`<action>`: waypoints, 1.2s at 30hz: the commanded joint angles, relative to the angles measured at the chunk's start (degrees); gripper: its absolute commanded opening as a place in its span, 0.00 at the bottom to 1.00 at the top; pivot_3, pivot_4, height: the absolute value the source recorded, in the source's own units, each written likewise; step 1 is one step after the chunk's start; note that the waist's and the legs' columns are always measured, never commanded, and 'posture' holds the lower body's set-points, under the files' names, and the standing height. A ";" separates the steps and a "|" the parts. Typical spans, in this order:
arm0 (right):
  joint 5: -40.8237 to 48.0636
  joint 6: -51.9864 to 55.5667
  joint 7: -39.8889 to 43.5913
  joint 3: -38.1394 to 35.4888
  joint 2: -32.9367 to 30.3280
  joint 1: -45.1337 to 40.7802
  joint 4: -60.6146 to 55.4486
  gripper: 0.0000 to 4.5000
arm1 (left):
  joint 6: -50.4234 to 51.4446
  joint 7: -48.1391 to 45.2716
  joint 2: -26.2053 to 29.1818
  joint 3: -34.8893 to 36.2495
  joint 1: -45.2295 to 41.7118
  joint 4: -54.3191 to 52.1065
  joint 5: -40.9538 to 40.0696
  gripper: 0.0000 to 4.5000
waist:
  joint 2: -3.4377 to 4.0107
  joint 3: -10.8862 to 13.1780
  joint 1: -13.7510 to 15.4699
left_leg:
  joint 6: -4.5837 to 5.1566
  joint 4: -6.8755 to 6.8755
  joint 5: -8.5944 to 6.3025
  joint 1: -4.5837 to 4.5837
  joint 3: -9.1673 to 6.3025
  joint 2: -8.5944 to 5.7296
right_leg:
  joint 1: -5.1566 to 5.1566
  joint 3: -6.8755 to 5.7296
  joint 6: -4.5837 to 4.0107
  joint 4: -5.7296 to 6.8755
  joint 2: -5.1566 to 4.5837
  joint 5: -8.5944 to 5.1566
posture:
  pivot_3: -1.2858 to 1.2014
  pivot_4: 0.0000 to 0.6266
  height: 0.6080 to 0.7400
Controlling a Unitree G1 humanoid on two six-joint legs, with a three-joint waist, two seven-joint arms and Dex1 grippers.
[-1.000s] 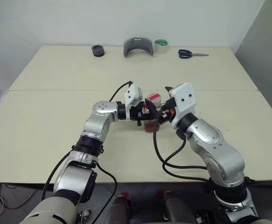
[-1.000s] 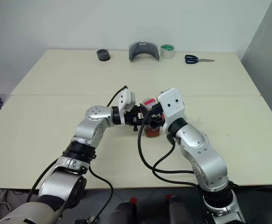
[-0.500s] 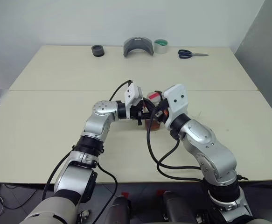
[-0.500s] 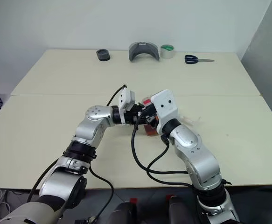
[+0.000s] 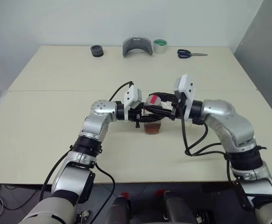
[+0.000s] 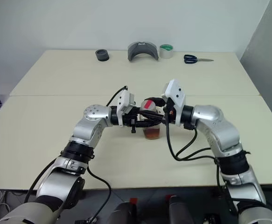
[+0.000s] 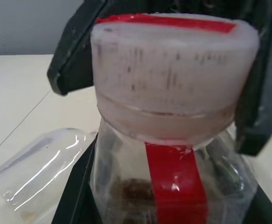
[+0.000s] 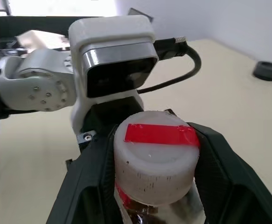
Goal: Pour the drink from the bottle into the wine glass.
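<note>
Cream tabletop [image 5: 56,107] stretched beneath a pale wall, with a dark ring [image 5: 97,50], a grey curved piece [image 5: 137,46], a roll of tape [image 5: 160,45] and scissors [image 5: 190,53] lined along its far edge. Near the middle stood the bottle [image 5: 153,122], upright on the table, a little of the drink [image 5: 153,128] showing reddish-brown in its base. The left gripper [image 5: 142,116] reached in level from the robot's left and was clamped on the bottle's body. The right gripper [image 8: 154,186] came in level from the opposite side, its black fingers [image 8: 219,172] closed against either side of the white cap [image 8: 155,156] with its red strip. The wine glass [image 7: 35,163] lay on its side on the table just behind the bottle.

The step in hand appeared to be unscrewing the cap. To do it well, the left grip should hold the body steady without crushing the thin plastic, while the right turns squarely about the cap's axis. The fallen glass would need righting before any pour.
</note>
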 commanded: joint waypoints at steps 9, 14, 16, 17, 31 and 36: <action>3.14 3.99 -8.20 -6.09 -0.70 5.06 -13.34 1.00 | -1.49 -0.16 0.73 1.36 -0.94 -1.24 -0.67 0.38 | 0.01 0.01 0.34 | -0.01 0.05 0.00 -0.08 0.01 -0.04 | -0.04 0.03 0.00 0.00 -0.12 0.00 | 0.52 0.24 1.00; 1.93 5.28 -12.79 -4.47 1.08 6.92 -18.09 1.00 | -0.89 -0.23 0.45 1.85 -1.89 -0.44 -1.14 0.38 | 0.02 0.01 0.18 | -0.01 0.05 0.00 -0.05 0.03 -0.04 | -0.04 0.04 0.01 0.02 -0.08 0.00 | 0.52 0.24 1.00; -0.19 4.11 -14.52 -3.24 2.01 6.74 -17.14 1.00 | -0.75 -0.52 0.41 1.85 -2.21 -0.14 -1.21 0.38 | 0.02 0.01 0.14 | -0.01 0.05 0.00 -0.05 0.04 -0.04 | -0.04 0.05 0.01 0.02 -0.07 0.00 | 0.52 0.24 1.00; -1.52 3.28 -15.18 -2.69 2.27 6.52 -16.29 1.00 | -0.60 -0.62 0.37 1.86 -2.43 0.01 -1.26 0.38 | 0.01 0.01 0.14 | -0.01 0.05 0.00 -0.05 0.04 -0.04 | -0.04 0.04 0.01 0.03 -0.07 0.00 | 0.52 0.24 1.00; -4.10 2.94 -17.99 -5.38 1.44 7.44 -14.34 1.00 | 0.41 -1.04 0.35 1.85 -2.52 -0.47 -1.22 0.38 | 0.02 0.01 0.19 | -0.01 0.05 0.00 -0.06 0.03 -0.05 | -0.04 0.04 0.01 0.02 -0.07 0.00 | 0.52 0.24 1.00; -2.21 4.82 -18.10 -6.52 0.82 8.66 -16.22 1.00 | 0.45 -1.05 0.36 1.76 -2.37 -0.61 -1.14 0.38 | 0.02 0.01 0.19 | -0.01 0.05 0.00 -0.06 0.03 -0.05 | -0.04 0.04 0.01 0.02 -0.08 0.00 | 0.52 0.24 1.00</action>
